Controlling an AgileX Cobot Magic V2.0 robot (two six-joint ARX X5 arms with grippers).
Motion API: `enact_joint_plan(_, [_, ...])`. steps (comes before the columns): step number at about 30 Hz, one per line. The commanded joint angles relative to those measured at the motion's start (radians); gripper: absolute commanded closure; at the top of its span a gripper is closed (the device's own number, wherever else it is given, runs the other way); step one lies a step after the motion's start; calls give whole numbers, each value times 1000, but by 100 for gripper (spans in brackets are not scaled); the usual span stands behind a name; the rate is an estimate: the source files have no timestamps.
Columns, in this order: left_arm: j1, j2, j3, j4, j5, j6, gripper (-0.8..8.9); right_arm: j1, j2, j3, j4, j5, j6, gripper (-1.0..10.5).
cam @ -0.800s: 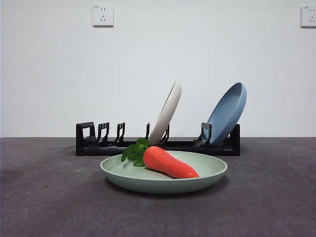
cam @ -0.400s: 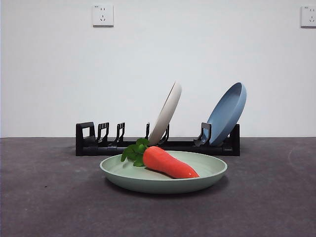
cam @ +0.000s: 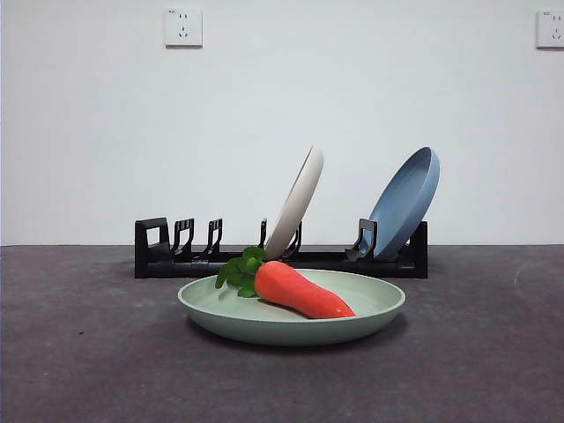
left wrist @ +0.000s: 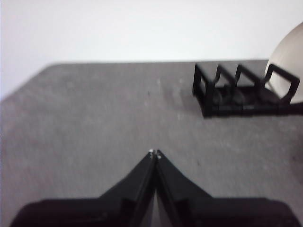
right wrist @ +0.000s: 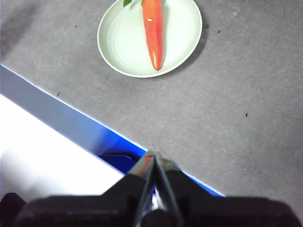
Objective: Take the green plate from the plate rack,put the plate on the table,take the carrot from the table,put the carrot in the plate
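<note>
The green plate [cam: 370, 310] lies flat on the dark grey table [cam: 79, 352] in front of the black plate rack [cam: 176, 256]. The orange carrot [cam: 300, 291] lies in the plate, its green leaves toward the rack. Plate [right wrist: 123, 42] and carrot [right wrist: 154, 33] also show in the right wrist view. My right gripper [right wrist: 154, 155] is shut and empty, high above the table's blue-trimmed edge, far from the plate. My left gripper [left wrist: 155, 153] is shut and empty over bare table, apart from the rack's loop end [left wrist: 208, 90].
A cream-white plate [cam: 298, 201] and a blue plate [cam: 407, 201] lean upright in the rack. A blue strip and white surface [right wrist: 57, 118] mark the table's edge near the right gripper. Wall sockets [cam: 183, 26] sit on the white wall behind.
</note>
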Motion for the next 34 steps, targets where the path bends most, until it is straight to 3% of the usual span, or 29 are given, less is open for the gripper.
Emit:
enact_joint_plan(1, [0,-3,-14,-42,3,-86,817,2,0,-6,3,3,6,946])
enact_joint_plan(20, [0,-3,-14,-39,0,-85,816,2,0,-6,3,3,5,947])
enact_joint_plan(24, [0,-3,-14,-39,0,-85,816,-5,-3,-6,20,80,-66,946])
enact_joint_plan(27, [0,-3,-14,-39,0,-85,817,-77,-32,-8,105,137,-98,946])
enact_joint_plan(32, [0,-3,-14,-39,0,-85,817,-314,-126,-76,408,-7,-107,946])
enact_joint_plan(34, [0,-3,-14,-39,0,-85,816,-403,-166,-126,481,-28,-119,946])
